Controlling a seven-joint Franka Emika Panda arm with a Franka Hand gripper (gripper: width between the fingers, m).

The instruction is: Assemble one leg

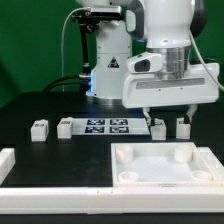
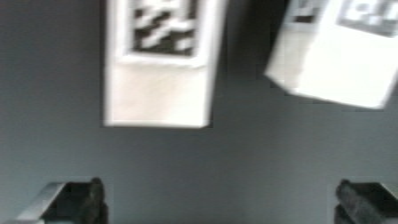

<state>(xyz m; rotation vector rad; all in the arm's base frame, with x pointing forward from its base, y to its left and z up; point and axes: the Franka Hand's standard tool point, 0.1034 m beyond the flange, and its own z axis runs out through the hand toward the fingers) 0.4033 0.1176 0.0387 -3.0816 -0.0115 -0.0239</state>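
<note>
Two white legs with marker tags stand on the dark table under my gripper (image 1: 169, 114): one (image 1: 158, 127) and one beside it (image 1: 183, 126). In the wrist view the first leg (image 2: 160, 62) lies straight and the second (image 2: 338, 55) is tilted, both ahead of my gripper (image 2: 221, 205). The jaws are wide apart with nothing between them; the dark fingertips (image 2: 71, 202) show at the frame's edge. The gripper hovers above the legs without touching them. Two more legs (image 1: 40, 128) (image 1: 66, 127) stand toward the exterior view's left.
The marker board (image 1: 108, 125) lies between the two pairs of legs. The large white tray-like piece (image 1: 203, 168) with corner sockets sits in front. A white border rail (image 1: 60, 200) runs along the front and the exterior view's left.
</note>
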